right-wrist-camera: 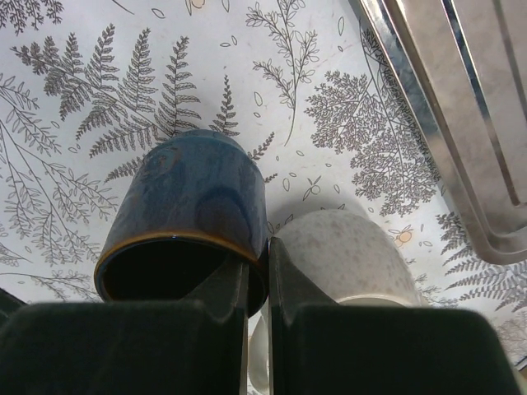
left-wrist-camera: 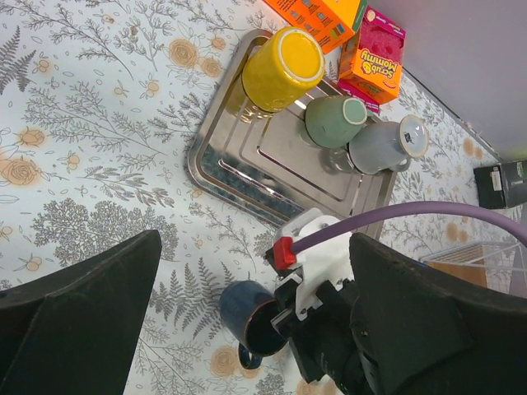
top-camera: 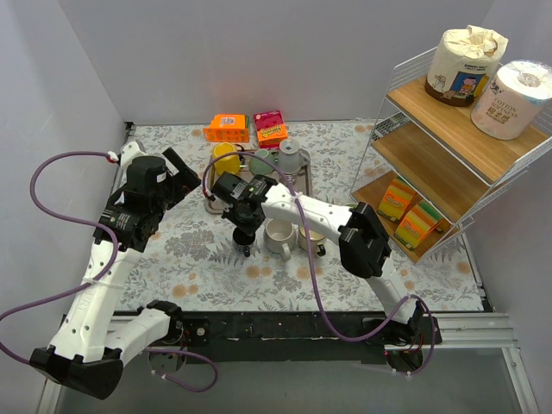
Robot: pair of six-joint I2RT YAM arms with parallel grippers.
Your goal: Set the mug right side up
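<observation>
Your left claw (left-wrist-camera: 254,247) hangs wide open over the table (left-wrist-camera: 90,123) with nothing in it, held high, probably to stay out of the way.

To its right, your right claw (right-wrist-camera: 258,263) is nearly closed on the wall of the blue mug (right-wrist-camera: 193,202), one finger inside the mouth and one outside. That rim pinch suits tipping it. The mug sits on the table just in front of the tray (right-wrist-camera: 436,132) and touches, or all but touches, a white mug (right-wrist-camera: 350,259).

It is dark glazed blue with a brownish rim, and its mouth now faces up at a lean. I can't tell whether its base rests flat.
</observation>
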